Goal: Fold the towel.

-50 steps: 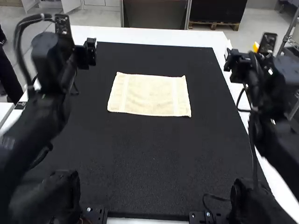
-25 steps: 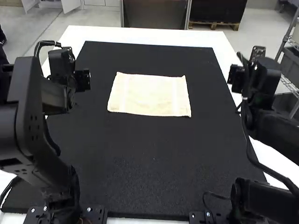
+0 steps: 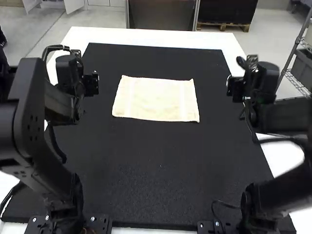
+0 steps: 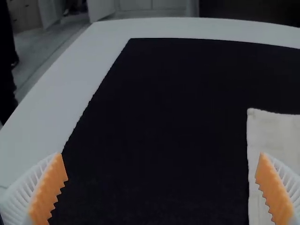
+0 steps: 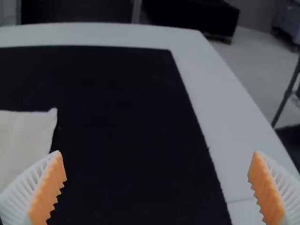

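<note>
Both arms have shifted nearer, and the left gripper (image 4: 161,159) and right gripper (image 5: 157,158), jaws wide apart, flank the rectangular cream cloth towel (image 3: 156,99). It lies flat, unmoved, toward the far side; folding seemingly awaits a grasp. Black textured mat (image 3: 161,156) borders every edge, broadest near, leaving approach room.

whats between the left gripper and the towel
In the high view, just a bare stretch of black mat lies between the left gripper and the towel.
</note>
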